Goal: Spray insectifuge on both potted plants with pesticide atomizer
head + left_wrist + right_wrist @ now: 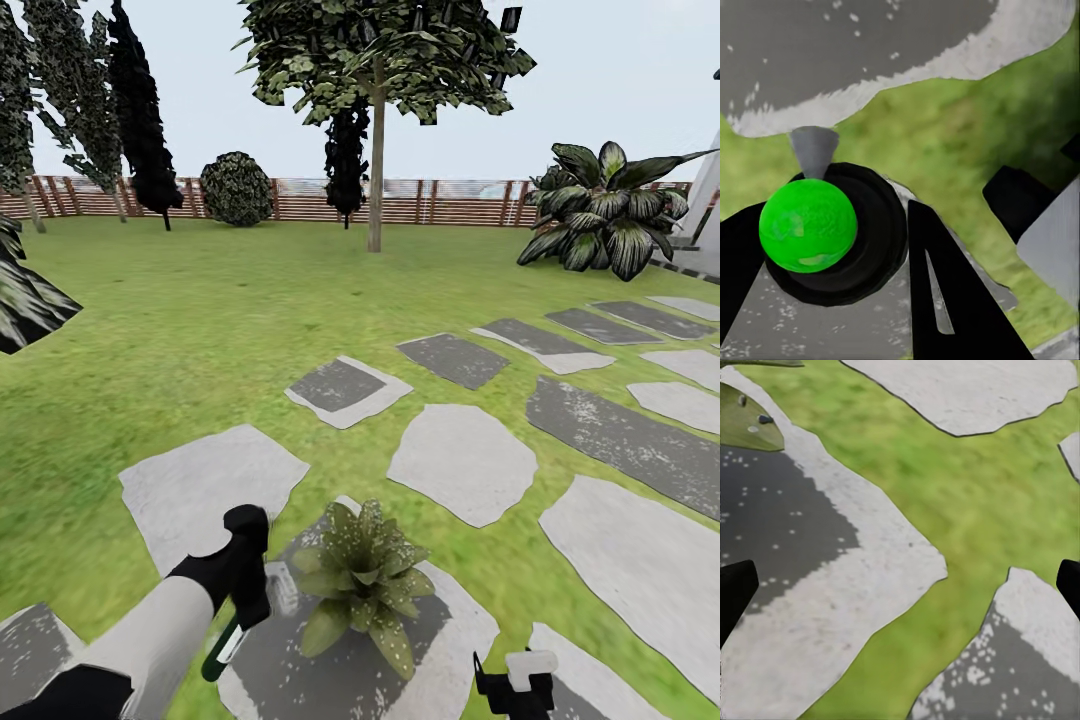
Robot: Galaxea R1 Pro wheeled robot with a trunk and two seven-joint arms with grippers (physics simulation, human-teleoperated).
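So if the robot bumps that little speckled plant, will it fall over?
Probably yes. The potted plant spreads its leaves far wider than its base, so it looks top-heavy. It stands free on a flat stepping slab, so a nudge might slide or tip it. The leaves would likely bend.

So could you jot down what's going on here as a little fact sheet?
Place: lawn with grey slabs, wooden fence behind
Plant: one speckled potted plant on a slab, near the robot
Left hand: shut on the atomizer, a green ball with a grey nozzle
Atomizer position: just left of the plant
Right hand: open, over slabs and grass
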